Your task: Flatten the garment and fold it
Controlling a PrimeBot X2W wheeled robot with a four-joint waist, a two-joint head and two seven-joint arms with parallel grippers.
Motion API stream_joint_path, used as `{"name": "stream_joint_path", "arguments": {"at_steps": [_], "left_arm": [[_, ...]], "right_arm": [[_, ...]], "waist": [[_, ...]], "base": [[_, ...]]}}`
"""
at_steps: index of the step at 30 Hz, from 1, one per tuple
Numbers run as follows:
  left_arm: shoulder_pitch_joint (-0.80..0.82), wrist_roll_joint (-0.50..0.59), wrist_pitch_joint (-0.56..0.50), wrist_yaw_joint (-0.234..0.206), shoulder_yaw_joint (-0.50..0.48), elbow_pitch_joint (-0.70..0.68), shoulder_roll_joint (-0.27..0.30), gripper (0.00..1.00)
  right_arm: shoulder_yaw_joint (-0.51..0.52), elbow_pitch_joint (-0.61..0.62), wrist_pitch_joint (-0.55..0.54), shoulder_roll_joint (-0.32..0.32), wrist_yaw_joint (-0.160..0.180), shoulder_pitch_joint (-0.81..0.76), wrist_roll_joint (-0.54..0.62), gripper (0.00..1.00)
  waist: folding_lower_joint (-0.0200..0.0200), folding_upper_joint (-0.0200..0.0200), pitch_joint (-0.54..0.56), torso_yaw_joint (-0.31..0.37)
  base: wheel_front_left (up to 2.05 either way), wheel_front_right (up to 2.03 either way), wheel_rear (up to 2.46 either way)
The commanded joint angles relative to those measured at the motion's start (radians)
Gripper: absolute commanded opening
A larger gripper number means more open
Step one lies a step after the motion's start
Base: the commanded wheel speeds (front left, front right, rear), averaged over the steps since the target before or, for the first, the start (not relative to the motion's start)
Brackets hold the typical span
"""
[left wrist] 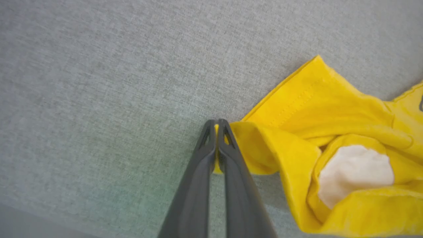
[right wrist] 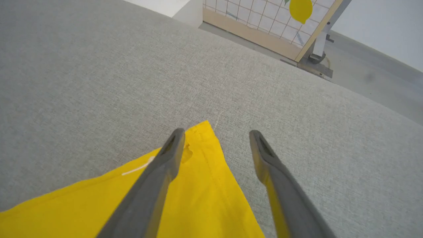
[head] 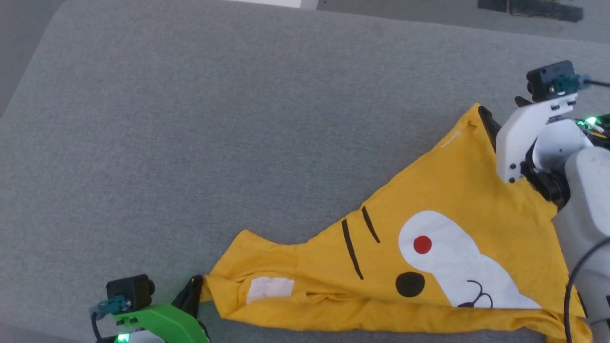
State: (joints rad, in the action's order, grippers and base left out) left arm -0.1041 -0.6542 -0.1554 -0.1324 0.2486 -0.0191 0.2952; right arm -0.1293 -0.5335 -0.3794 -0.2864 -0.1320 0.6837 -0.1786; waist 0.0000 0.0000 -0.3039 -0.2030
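Yellow cotton garment (head: 443,200) lies bunched on the grey table (head: 190,119), front right. Looks soft, light and floppy, so I'd grab hems and corners. Left jaws pinch its left end; right jaws are spread over the far corner.

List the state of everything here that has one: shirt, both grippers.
bright yellow cotton T-shirt with cartoon face print: print up on the grey fabric surface, not flat, near edge bunched and doubled over.
left gripper: shut on the T-shirt's edge.
right gripper: open over the T-shirt's far corner, holding nothing.
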Motion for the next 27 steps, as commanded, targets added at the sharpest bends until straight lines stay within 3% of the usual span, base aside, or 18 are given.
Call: {"name": "stream_joint_path", "arguments": {"at_steps": [1, 8, 9, 10, 11, 12, 13, 18, 27], "left_arm": [[0.02, -0.004, 0.008, 0.007, 0.005, 0.01, -0.007, 0.0], [0.05, -0.006, 0.024, 0.024, 0.022, 0.042, -0.024, 0.0], [0.052, -0.006, 0.026, 0.026, 0.024, 0.046, -0.025, 0.0], [0.055, -0.007, 0.027, 0.027, 0.025, 0.05, -0.026, 0.0], [0.056, -0.007, 0.028, 0.027, 0.025, 0.053, -0.026, 0.0], [0.057, -0.007, 0.03, 0.028, 0.026, 0.057, -0.027, 0.0], [0.057, -0.008, 0.032, 0.028, 0.026, 0.059, -0.027, 0.0], [0.052, -0.005, 0.039, 0.026, 0.025, 0.069, -0.021, 0.0], [0.001, 0.008, 0.059, 0.0, -0.001, 0.037, 0.016, 0.0]], "right_arm": [[-0.006, -0.025, -0.043, 0.002, 0.001, 0.034, -0.004, 1.0], [0.006, -0.14, -0.296, 0.01, 0.001, 0.115, 0.036, 1.0], [0.008, -0.145, -0.319, 0.015, 0.001, 0.118, 0.033, 0.93], [0.016, -0.149, -0.344, 0.02, 0.001, 0.12, 0.03, 0.46], [0.016, -0.149, -0.361, 0.022, 0.001, 0.12, 0.031, 0.4], [0.016, -0.146, -0.375, 0.022, 0.001, 0.116, 0.033, 0.14], [0.02, -0.141, -0.378, 0.022, 0.001, 0.112, 0.033, 0.0], [0.049, -0.077, -0.254, 0.032, 0.001, 0.05, 0.024, 0.0], [0.08, 0.106, 0.124, 0.057, 0.001, -0.181, -0.006, 0.0]], "waist": [[0.0, 0.0, -0.04, -0.041], [0.0, 0.0, -0.068, -0.072], [0.0, 0.0, -0.069, -0.073], [0.0, 0.0, -0.069, -0.074], [0.0, 0.0, -0.069, -0.075], [0.0, 0.0, -0.067, -0.074], [0.0, 0.0, -0.064, -0.071], [0.0, 0.0, -0.028, -0.049], [0.0, 0.0, 0.077, 0.037]], "base": [[0.0, 0.0, 0.0], [0.0, 0.0, 0.0], [0.0, 0.0, 0.0], [0.0, 0.0, 0.0], [0.0, 0.0, 0.0], [0.0, 0.0, 0.0], [0.0, 0.0, 0.0], [0.0, 0.0, 0.0], [0.0, 0.0, 0.0]]}}
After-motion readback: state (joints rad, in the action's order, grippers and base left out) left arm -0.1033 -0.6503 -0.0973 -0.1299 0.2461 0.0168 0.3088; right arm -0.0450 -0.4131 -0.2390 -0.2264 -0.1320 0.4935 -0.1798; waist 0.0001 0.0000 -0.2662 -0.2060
